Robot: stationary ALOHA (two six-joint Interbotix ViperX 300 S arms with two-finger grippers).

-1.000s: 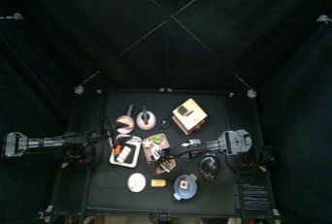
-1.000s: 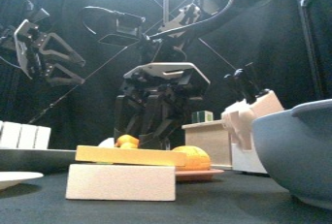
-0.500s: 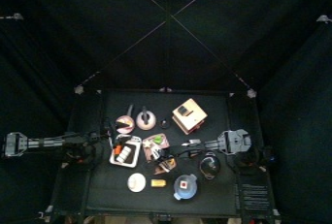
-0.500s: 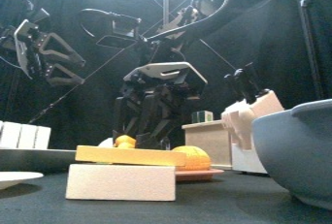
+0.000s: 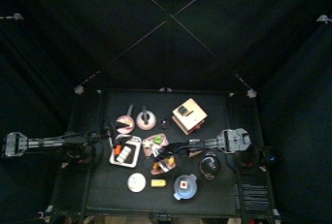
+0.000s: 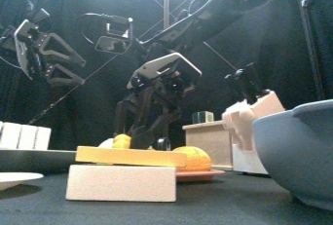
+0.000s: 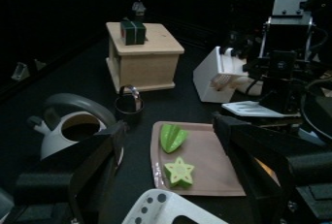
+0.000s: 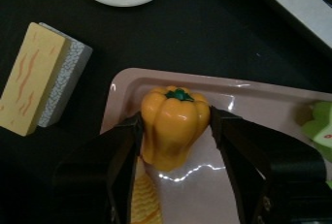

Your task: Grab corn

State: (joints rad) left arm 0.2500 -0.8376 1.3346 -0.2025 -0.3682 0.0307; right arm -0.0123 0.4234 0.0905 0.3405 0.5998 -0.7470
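Jaws of the right gripper (image 8: 178, 123) are standing apart, straddling an orange pepper (image 8: 174, 136) on the pink tray (image 8: 266, 184), with the corn (image 8: 146, 205) lying just beside it near the tray's edge and the sponge (image 8: 46, 78). Compared with half a second ago, the gripper is sitting at the same height but more tilted. The left gripper (image 7: 176, 160) is resting at the table's left side, jaws apart.

One yellow pepper (image 8: 174, 123), one corn cob (image 8: 147, 205), one sponge (image 8: 45, 77), one pink tray (image 8: 259, 175). One wooden box (image 7: 143, 55), one kettle (image 7: 69, 128), two green toy pieces (image 7: 177, 154). One blue bowl (image 6: 297, 148), one knife block (image 6: 251, 114).
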